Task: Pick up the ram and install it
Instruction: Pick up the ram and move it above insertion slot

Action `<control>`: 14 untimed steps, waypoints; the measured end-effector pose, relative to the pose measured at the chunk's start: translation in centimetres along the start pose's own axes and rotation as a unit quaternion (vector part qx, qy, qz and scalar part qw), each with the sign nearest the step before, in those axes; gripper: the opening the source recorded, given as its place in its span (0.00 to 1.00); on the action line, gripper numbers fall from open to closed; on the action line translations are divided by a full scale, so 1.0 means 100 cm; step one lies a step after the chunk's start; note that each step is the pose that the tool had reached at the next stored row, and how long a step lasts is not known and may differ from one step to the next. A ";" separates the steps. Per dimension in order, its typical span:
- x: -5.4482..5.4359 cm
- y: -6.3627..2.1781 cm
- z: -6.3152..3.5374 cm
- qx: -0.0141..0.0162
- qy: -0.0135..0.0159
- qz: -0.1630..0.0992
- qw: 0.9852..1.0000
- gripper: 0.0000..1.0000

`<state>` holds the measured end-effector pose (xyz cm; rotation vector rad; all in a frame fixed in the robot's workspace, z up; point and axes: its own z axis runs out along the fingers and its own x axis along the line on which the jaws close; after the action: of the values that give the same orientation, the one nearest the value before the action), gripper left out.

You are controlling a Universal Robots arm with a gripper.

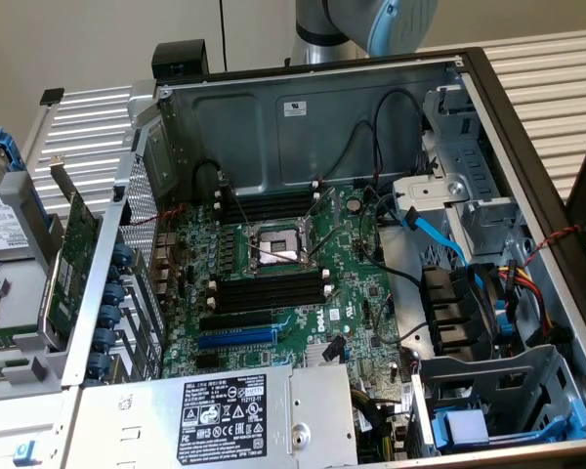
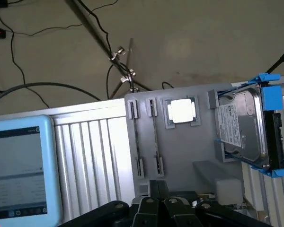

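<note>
At the exterior view's left, a green expansion card (image 1: 73, 249) with a metal bracket stands outside the open computer case (image 1: 303, 117), which rests on the ribbed table (image 1: 552, 83). Inside the case, the black memory slots (image 1: 269, 290) with white end clips look empty, and loose cables (image 1: 371, 137) run close by them. The arm (image 1: 371, 24) rises behind the case's back wall. From the wrist camera, a blue-framed screen (image 2: 16, 170) comes first, then a grey holder (image 2: 180, 156) carrying two thin strips on edge, side by side. I take these to be the ram (image 2: 136, 137) and its twin, though edge-on it is hard to be sure. Past them sit a square processor chip (image 2: 181, 112) and a hard drive (image 2: 241, 125) in a blue bracket. The hand (image 2: 160, 196) hangs over the holder's near edge, well apart from the ram, its fingers pressed together and pinching nothing I can see. The likely troubles: fingers brought down without spreading would strike the stick's thin edge. A grip off its middle could let it tilt or drag its neighbour. In the case, a cable could snag the stick, and a tilted or reversed stick pushed into a slot could jam or bend.
</note>
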<state>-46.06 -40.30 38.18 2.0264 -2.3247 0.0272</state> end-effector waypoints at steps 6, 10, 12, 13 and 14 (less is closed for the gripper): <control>0.000 0.0024 0.0009 0.009 -0.001 -0.011 1.000 0.11; 0.001 0.0045 0.0020 0.016 -0.003 -0.015 1.000 0.11; 0.002 0.0052 0.0022 0.016 -0.003 -0.016 1.000 0.11; 0.002 0.0052 0.0028 0.016 -0.003 -0.016 1.000 0.11; 0.002 0.0057 0.0039 0.016 -0.003 -0.017 1.000 0.11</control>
<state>-46.67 -40.46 37.82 2.0842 -2.3071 0.0559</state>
